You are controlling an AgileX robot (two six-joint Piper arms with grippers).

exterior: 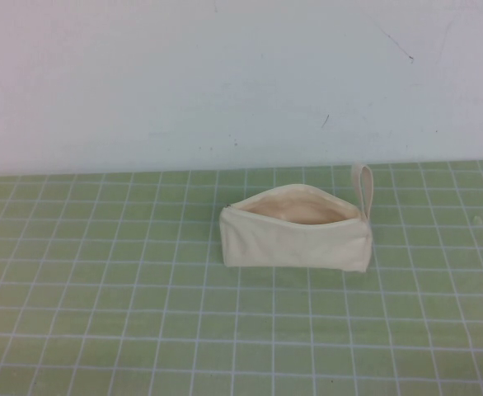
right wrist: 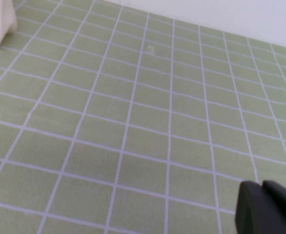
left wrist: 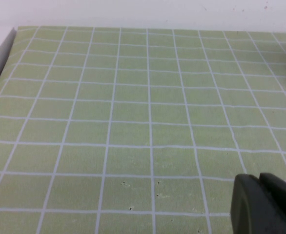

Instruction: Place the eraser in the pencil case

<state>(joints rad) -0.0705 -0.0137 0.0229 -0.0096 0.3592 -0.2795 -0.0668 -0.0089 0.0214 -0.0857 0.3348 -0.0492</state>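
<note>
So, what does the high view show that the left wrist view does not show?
Only the high view shows the whole pencil case: open mouth, peach lining, loop strap at its right end. No arm appears there.

Only the left wrist view shows part of the left gripper, above bare mat.

Both share the green grid mat and the white wall. The eraser appears in neither; the right gripper appears only in its own view.

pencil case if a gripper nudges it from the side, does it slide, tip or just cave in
The pencil case looks like soft canvas with a sagging open mouth, so it would probably dent before sliding. It stands on a narrow base and may tip. The left gripper and right gripper show only at the wrist views' edges, over bare mat.
</note>
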